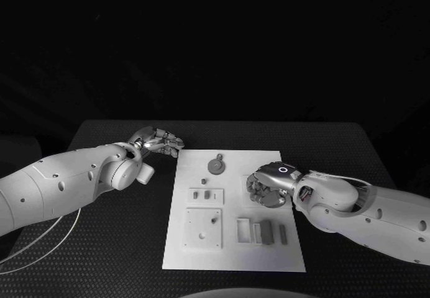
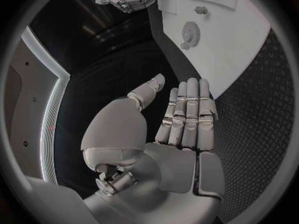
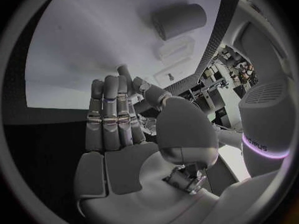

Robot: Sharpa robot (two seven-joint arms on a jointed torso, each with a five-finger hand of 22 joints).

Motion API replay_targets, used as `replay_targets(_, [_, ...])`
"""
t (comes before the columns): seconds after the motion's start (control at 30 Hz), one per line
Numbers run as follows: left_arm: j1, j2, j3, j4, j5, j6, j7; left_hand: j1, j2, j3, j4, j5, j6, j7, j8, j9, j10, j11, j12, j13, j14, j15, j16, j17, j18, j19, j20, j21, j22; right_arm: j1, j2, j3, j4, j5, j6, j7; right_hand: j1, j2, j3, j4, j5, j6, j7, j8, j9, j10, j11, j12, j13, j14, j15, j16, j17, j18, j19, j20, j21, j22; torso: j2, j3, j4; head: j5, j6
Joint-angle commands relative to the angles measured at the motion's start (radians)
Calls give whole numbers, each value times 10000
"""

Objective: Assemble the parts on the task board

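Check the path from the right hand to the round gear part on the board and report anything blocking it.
Nothing visible blocks it. The right hand hovers over the task board's right edge, holding a small grey peg, and the gear part lies to its left with only bare board between them.

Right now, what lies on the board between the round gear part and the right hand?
Nothing: in the head view, the task board is bare between the gear and the right hand.

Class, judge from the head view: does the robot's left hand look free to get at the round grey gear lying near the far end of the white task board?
Probably yes. The left hand holds nothing, and only bare board lies between it and the gear.
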Motion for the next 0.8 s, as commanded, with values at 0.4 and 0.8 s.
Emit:
replay_targets(0.4, [11,133,8,-173,109,82,147,-46,15,-55,-26,-12,12,-37,38,-12,24,9,-14,17,62,28,-34,28,28,63,-9,-14,-22,80,409,171,512,771,-759,870,-21,56,32,-77,10,259,-171,67,282,73,-17,-2,57,69,-20,77,27,-19,75,-18,82,230,-33,-16,-3,90,40])
replay_targets(0.8, [10,338,8,-337,155,108,150,-39,20,-53,-29,-12,12,-37,39,-15,22,11,-20,17,62,28,-47,42,28,61,-9,-15,-27,-46,1714,-204,459,791,-610,1155,-32,125,80,-105,10,228,-159,36,290,29,-2,-38,96,27,-8,91,37,-19,17,-5,90,232,-3,-26,23,297,41])
